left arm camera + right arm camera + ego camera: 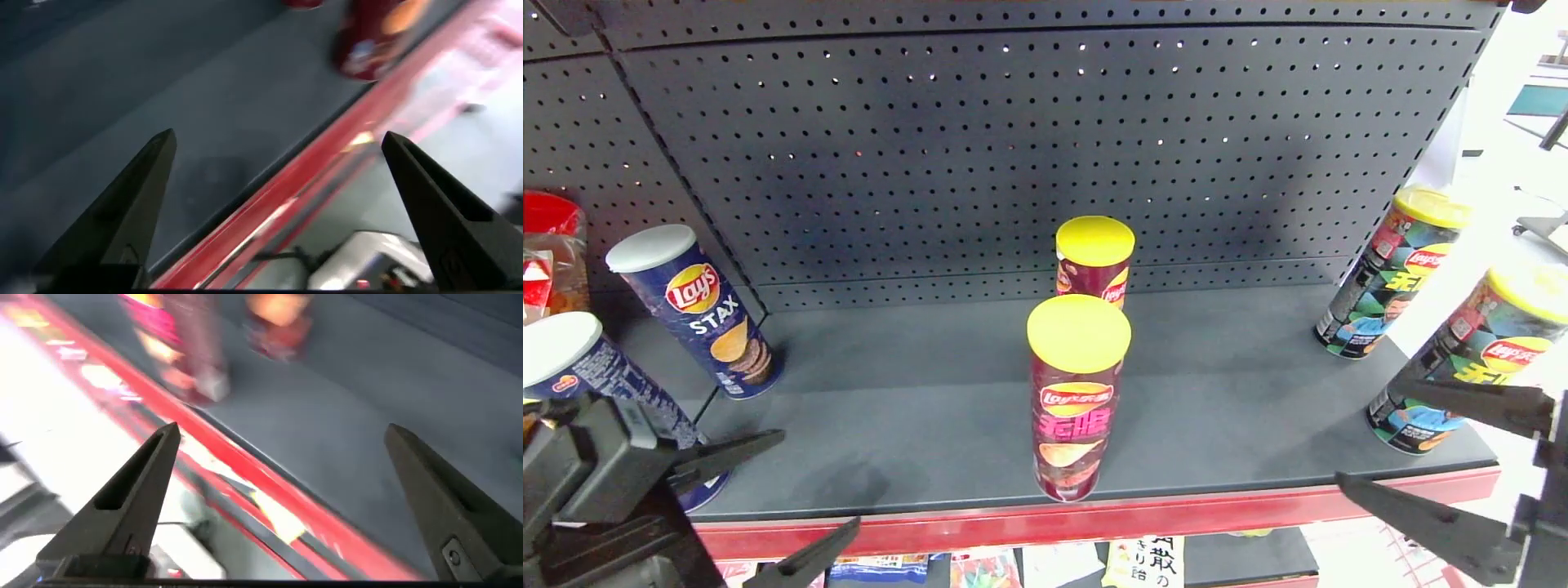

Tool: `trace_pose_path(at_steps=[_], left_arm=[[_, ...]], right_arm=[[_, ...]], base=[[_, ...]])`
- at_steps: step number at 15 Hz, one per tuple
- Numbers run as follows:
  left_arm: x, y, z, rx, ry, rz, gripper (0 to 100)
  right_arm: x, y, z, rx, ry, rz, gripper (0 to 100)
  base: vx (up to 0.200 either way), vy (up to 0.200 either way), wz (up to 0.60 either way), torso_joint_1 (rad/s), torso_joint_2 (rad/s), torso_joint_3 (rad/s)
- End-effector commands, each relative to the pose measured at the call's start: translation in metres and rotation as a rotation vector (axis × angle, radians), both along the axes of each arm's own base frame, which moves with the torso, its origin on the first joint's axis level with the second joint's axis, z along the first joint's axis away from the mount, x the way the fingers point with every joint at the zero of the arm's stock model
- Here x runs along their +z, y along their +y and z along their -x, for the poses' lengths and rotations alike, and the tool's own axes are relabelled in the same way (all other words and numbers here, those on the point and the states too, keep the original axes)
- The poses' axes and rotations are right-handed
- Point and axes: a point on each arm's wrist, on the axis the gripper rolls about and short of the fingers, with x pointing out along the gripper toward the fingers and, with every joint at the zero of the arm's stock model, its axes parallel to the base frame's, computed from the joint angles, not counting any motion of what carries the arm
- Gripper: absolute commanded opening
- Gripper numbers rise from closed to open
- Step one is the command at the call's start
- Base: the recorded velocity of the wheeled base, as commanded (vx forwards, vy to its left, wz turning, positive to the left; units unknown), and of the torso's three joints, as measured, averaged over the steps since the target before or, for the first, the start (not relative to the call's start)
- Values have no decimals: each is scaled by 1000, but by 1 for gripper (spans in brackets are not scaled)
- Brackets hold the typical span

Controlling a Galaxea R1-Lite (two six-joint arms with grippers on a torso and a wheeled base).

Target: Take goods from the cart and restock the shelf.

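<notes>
Left hand (821, 480) and right hand (1365, 431), both spread, flank the front maroon can (1078, 400).

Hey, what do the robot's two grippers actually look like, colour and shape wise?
Both are matte black. The left gripper has two long, flat fingers that taper to sharp points, mounted on a blocky black housing. The right gripper has the same wedge-shaped fingers, one with a small round screw hole near its base.
</notes>
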Motion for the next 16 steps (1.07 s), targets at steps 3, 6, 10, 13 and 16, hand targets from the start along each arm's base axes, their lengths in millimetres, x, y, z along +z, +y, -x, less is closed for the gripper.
trace_pose_path(at_steps=[3, 6, 10, 13, 16], left_arm=[[-12, 51, 86, 288, -111, -51, 100], [-24, 72, 130, 357, -145, -71, 100], [-23, 82, 150, 446, -136, -116, 100], [-23, 82, 148, 442, -129, -131, 100], [-20, 82, 148, 436, -135, -149, 100]], right_arm=[[-21, -62, 65, -494, -32, -1, 100], [-34, -68, 80, -583, -54, -29, 100], [-48, -69, 88, -596, -62, -35, 100], [-50, -70, 90, -608, -71, -34, 100], [-53, -71, 92, -647, -77, -20, 100]], base=[[0, 0, 0, 0, 0, 0], [0, 0, 0, 0, 0, 0], [0, 0, 0, 0, 0, 0], [0, 0, 0, 0, 0, 0], [0, 0, 0, 0, 0, 0]])
